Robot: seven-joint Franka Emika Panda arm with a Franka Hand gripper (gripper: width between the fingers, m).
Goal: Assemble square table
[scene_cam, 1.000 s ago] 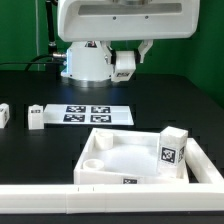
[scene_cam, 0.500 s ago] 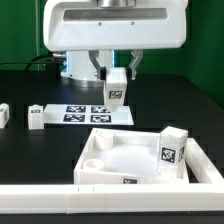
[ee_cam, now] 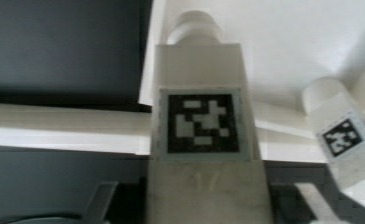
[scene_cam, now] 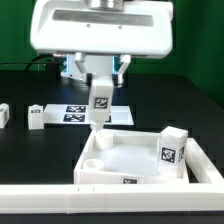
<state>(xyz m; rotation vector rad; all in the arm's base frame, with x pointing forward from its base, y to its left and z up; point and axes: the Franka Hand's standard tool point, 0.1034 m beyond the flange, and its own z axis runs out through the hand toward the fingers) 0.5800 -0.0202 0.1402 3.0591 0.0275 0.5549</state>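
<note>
A white block leg [scene_cam: 100,103] with a black-and-white tag hangs upright in my gripper [scene_cam: 100,92], which is shut on its top. It hovers just above the far corner, on the exterior view's left, of the white square tabletop [scene_cam: 87,165]. In the wrist view the held leg [ee_cam: 205,110] fills the centre, its round tip pointing away, with my gripper [ee_cam: 205,205] on both sides of it and the tabletop's rim [ee_cam: 63,125] beyond. A second tagged leg [scene_cam: 172,148] stands in the tabletop's corner on the exterior view's right and shows as the tagged leg [ee_cam: 344,125] in the wrist view.
The marker board [scene_cam: 72,114] lies behind the tabletop, partly hidden by the held leg. Two loose legs [scene_cam: 36,117] [scene_cam: 3,114] lie on the black table at the exterior view's left. A long white bar fence [scene_cam: 100,196] runs along the front. The robot base [scene_cam: 75,68] stands at the back.
The arm has swung from near its base toward the exterior view's left and forward, carrying the leg down to the tabletop's far corner. The grip has not changed.
</note>
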